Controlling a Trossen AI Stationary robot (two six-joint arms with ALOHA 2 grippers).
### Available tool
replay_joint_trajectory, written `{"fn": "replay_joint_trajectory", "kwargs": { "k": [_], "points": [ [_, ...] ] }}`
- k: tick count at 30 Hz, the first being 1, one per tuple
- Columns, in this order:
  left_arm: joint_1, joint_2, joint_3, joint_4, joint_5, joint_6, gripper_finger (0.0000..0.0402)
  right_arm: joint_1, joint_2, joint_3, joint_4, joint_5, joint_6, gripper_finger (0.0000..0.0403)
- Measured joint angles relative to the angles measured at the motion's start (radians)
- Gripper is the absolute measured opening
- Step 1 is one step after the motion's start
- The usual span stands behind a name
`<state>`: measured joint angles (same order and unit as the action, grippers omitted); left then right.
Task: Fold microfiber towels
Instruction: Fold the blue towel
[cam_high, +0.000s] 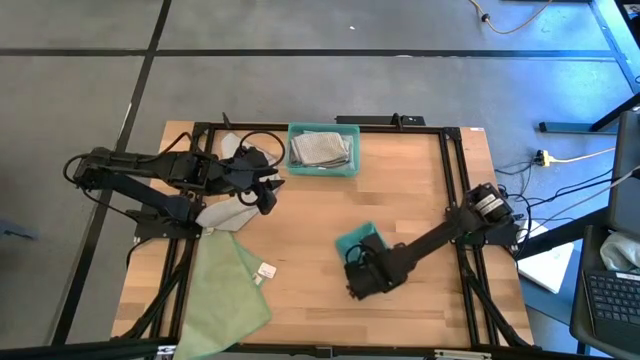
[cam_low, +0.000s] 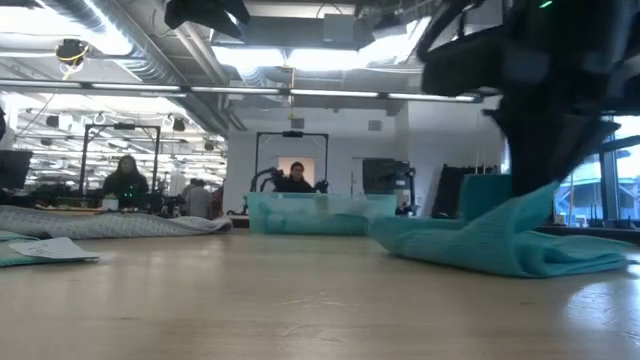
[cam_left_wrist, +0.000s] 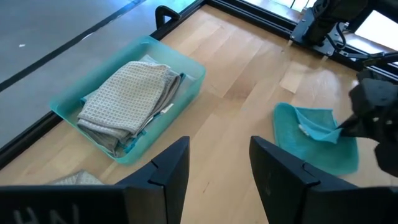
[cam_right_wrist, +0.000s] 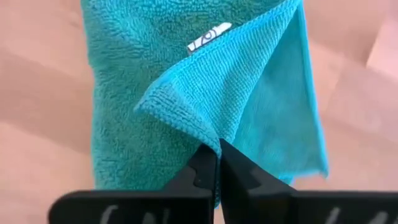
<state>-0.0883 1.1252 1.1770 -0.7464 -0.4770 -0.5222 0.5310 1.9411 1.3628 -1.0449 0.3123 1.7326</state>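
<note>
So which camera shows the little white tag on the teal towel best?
The right wrist view: the tag is close up, just beyond the right gripper pinching the teal towel. The left wrist view shows a whitish speck; the other views show none.

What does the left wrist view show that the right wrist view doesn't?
Only the left wrist view: the bin holding a folded grey towel, and the left gripper, open above the table. Both wrist views: the white tag and the right gripper shut on a lifted corner. Both show the teal towel.
</note>
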Motion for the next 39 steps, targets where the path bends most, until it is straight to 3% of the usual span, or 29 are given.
{"fn": "replay_joint_trajectory", "kwargs": {
  "k": [7, 17, 27, 29, 33, 39],
  "points": [
    [0.000, 0.000, 0.000, 0.000, 0.000, -0.019, 0.0159, 0.079, 0.000, -0.009, -0.101, -0.004, 0.254, 0.0044],
    [0.001, 0.000, 0.000, 0.000, 0.058, -0.022, 0.0159, 0.117, 0.000, -0.111, 0.021, -0.081, 0.282, 0.0077],
    [0.001, 0.000, 0.000, -0.002, 0.083, -0.048, 0.0159, 0.137, -0.006, -0.061, -0.143, -0.170, 0.286, 0.0135],
    [0.001, 0.000, 0.000, -0.005, 0.097, -0.048, 0.0159, 0.158, -0.022, -0.012, -0.230, -0.128, 0.294, 0.0145],
    [0.008, 0.010, 0.000, 0.014, 0.197, -0.069, 0.0159, 0.205, -0.092, 0.083, -0.297, 0.079, 0.284, 0.0163],
    [0.055, 0.149, -0.015, 0.256, 0.550, -0.109, 0.0159, 0.239, -0.187, 0.086, -0.168, 0.242, 0.321, 0.0191]
  ]
}}
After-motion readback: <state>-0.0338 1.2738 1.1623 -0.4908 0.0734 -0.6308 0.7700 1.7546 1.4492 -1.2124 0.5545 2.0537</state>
